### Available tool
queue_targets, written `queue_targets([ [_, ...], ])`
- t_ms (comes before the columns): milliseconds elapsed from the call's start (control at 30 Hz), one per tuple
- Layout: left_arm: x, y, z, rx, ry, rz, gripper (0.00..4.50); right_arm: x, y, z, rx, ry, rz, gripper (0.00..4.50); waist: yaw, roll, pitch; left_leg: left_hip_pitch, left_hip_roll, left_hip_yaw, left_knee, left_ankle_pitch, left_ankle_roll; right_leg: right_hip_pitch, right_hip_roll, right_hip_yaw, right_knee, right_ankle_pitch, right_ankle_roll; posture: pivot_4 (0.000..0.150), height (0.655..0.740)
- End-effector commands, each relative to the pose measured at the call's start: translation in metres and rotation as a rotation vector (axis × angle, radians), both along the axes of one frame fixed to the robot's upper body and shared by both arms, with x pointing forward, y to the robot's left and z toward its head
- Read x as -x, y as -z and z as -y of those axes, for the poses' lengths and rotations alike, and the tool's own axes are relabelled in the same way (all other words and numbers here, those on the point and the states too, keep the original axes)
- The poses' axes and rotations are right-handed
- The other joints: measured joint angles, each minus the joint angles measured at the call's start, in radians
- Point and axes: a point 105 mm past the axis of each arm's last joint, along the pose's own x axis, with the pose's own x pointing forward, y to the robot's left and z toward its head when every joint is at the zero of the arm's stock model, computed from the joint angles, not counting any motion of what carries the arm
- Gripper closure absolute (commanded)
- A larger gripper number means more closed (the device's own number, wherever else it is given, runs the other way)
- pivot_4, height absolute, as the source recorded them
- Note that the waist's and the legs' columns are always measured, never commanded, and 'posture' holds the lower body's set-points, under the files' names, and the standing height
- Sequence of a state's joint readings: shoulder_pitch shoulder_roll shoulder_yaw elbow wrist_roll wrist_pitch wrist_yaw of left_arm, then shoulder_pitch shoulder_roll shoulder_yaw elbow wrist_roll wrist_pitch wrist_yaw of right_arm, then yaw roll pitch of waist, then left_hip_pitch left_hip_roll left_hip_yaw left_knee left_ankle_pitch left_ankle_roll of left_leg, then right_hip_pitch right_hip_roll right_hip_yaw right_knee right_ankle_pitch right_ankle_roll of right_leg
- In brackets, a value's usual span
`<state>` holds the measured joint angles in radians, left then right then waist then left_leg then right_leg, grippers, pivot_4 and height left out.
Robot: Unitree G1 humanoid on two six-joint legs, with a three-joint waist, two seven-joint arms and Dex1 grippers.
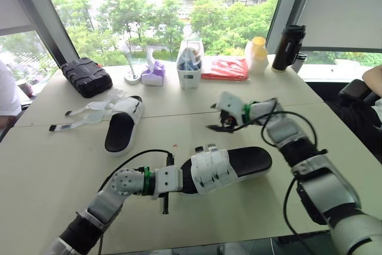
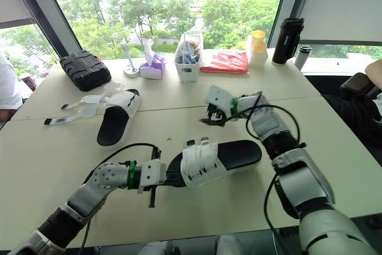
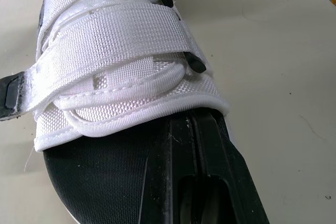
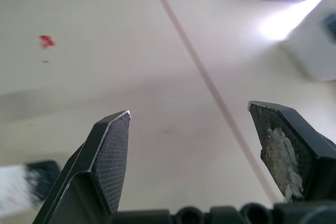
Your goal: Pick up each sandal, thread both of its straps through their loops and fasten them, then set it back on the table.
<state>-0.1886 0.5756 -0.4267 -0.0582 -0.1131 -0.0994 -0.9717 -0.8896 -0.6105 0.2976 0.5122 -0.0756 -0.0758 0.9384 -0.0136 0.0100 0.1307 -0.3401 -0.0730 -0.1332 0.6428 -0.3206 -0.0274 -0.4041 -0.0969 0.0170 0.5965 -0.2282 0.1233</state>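
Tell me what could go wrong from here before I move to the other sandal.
1. The left gripper reaches into the open end of the near sandal under its fastened straps; pulling back might snag the upper and drag the sandal.
2. The loose straps of the far sandal lie flat on the table, so the right gripper, jaws open, may struggle to pinch them.

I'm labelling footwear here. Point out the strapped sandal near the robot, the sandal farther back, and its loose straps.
near sandal (image 1: 250, 160): left eye view, bare black insole.
far sandal (image 1: 119, 129): left eye view, black insole.
loose straps (image 1: 94, 107): left eye view, wide part of the farther strap.
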Motion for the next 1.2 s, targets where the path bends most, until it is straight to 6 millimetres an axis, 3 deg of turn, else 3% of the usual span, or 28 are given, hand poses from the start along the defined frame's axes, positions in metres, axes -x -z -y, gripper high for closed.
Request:
queue_targets([
  [33, 0.011, 0.041, -0.033, -0.159, -0.085, -0.192, 4.5, 0.027, -0.018, 0.003, 0.018, -0.118, 0.132, 0.63, -0.005, -0.002, 0.002, 0.0, 0.0, 0.0, -0.001, 0.0, 0.0, 0.0, 0.0, 0.0, 0.0, -0.001, 0.0, 0.15, 0.74],
  [133, 0.007, 0.023, -0.033, -0.113, -0.094, -0.168, 4.5, 0.045, -0.015, 0.012, 0.073, -0.165, 0.18, 0.63, -0.008, -0.004, 0.009, 0.0, 0.001, 0.001, -0.005, 0.0, 0.0, -0.003, 0.001, 0.0, 0.0, -0.003, -0.002, 0.15, 0.74],
  [333, 0.005, -0.032, -0.043, 0.005, -0.117, -0.119, 4.5, 0.078, 0.007, 0.04, 0.297, -0.317, 0.332, 0.63, -0.003, -0.003, 0.038, -0.002, 0.001, 0.004, -0.005, 0.0, 0.0, -0.006, 0.0, 0.002, 0.001, -0.003, -0.002, 0.15, 0.74],
  [467, 0.007, -0.056, -0.053, 0.055, -0.153, -0.128, 4.5, 0.095, 0.021, 0.043, 0.347, -0.441, 0.4, 0.63, -0.003, -0.007, 0.049, -0.005, 0.001, 0.005, -0.004, 0.001, -0.001, -0.009, 0.0, 0.002, 0.001, -0.002, -0.002, 0.15, 0.74],
  [567, 0.007, -0.065, -0.06, 0.08, -0.184, -0.144, 4.5, 0.1, 0.026, 0.041, 0.346, -0.498, 0.434, 0.63, -0.002, -0.007, 0.052, -0.02, 0.001, 0.006, 0.003, 0.005, -0.01, -0.022, -0.001, 0.003, 0.004, -0.001, -0.003, 0.15, 0.74],
  [667, 0.004, -0.077, -0.069, 0.141, -0.245, -0.174, 4.5, 0.112, 0.033, 0.029, 0.324, -0.611, 0.493, 0.63, -0.001, -0.008, 0.053, -0.021, 0.001, 0.006, 0.003, 0.006, -0.01, -0.023, -0.001, 0.004, 0.003, -0.001, -0.003, 0.15, 0.74],
  [800, 0.001, -0.078, -0.074, 0.142, -0.284, -0.174, 4.5, 0.116, 0.04, 0.012, 0.292, -0.702, 0.539, 0.63, -0.002, -0.008, 0.053, -0.021, 0.001, 0.007, 0.003, 0.006, -0.01, -0.023, 0.0, 0.004, 0.004, -0.001, -0.004, 0.15, 0.74],
  [900, -0.003, -0.078, -0.077, 0.151, -0.314, -0.176, 4.5, 0.12, 0.04, -0.017, 0.23, -0.797, 0.61, 0.63, -0.003, -0.009, 0.053, -0.02, 0.001, 0.008, 0.004, 0.006, -0.011, -0.023, 0.0, 0.004, 0.005, 0.0, -0.004, 0.15, 0.74],
  [1133, -0.008, -0.077, -0.081, 0.146, -0.348, -0.161, 4.5, 0.112, 0.043, -0.058, 0.201, -0.903, 0.692, 0.63, -0.003, -0.009, 0.053, -0.018, 0.001, 0.008, 0.004, 0.007, -0.012, -0.023, 0.0, 0.005, 0.008, 0.0, -0.005, 0.15, 0.74],
  [1200, -0.008, -0.077, -0.081, 0.149, -0.35, -0.161, 4.5, 0.111, 0.045, -0.062, 0.204, -0.926, 0.698, 1.45, -0.004, -0.009, 0.053, -0.018, 0.001, 0.008, 0.004, 0.007, -0.012, -0.023, 0.0, 0.005, 0.008, 0.0, -0.005, 0.15, 0.74],
])
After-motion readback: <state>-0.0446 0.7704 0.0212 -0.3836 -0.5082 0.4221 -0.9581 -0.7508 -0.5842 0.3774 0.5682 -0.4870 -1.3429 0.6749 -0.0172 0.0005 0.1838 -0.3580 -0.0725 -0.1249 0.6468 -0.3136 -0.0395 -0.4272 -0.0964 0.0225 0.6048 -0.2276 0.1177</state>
